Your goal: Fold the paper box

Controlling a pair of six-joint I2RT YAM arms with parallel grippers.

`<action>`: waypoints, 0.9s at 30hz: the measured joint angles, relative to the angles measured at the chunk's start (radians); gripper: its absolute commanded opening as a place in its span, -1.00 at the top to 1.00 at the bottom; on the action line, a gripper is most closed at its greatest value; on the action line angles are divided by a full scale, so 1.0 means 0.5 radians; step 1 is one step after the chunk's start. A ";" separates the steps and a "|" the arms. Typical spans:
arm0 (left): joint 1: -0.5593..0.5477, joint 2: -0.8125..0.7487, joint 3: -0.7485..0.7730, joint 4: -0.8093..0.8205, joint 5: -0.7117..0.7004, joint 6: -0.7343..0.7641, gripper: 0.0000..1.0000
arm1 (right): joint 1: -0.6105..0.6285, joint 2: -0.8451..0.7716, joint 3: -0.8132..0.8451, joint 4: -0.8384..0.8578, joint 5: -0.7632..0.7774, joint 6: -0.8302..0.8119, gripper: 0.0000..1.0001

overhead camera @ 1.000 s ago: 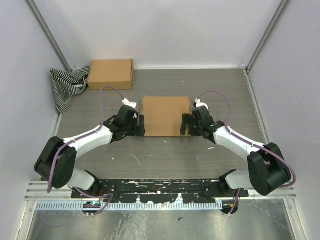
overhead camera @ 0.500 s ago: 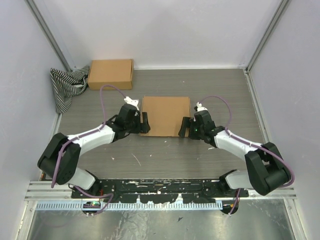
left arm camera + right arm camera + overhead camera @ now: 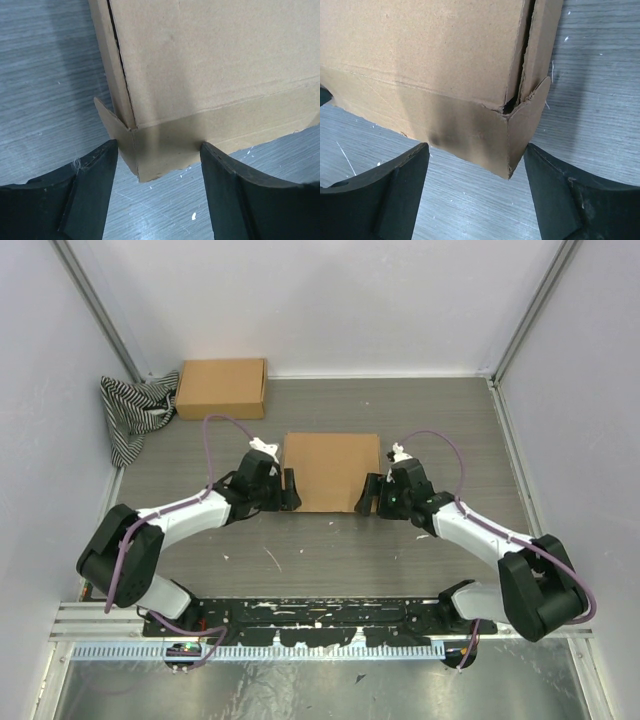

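Left pincer (image 3: 290, 490) and right pincer (image 3: 368, 496) sit spread open from above, flanking the paper box (image 3: 332, 470) lying lid-shut mid-worktop (image 3: 450, 420); left wrist, a corner flap (image 3: 112, 122) pokes out untucked; right wrist, a corner seam (image 3: 520, 95) gapes, so nearly folded, I reckon, corners left.

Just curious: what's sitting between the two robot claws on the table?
The paper box lies between the left gripper and the right gripper, nothing else; the top view shows it.
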 measured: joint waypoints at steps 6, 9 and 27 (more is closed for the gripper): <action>0.000 -0.012 0.082 -0.232 0.074 -0.013 -0.37 | 0.000 -0.005 0.104 -0.180 -0.047 0.000 -0.56; 0.000 -0.043 0.148 -0.335 0.117 -0.015 -0.34 | -0.001 -0.005 0.155 -0.249 -0.063 -0.003 -0.52; 0.002 -0.153 0.305 -0.720 0.195 -0.063 -0.22 | -0.006 0.008 0.250 -0.469 -0.137 -0.031 -0.40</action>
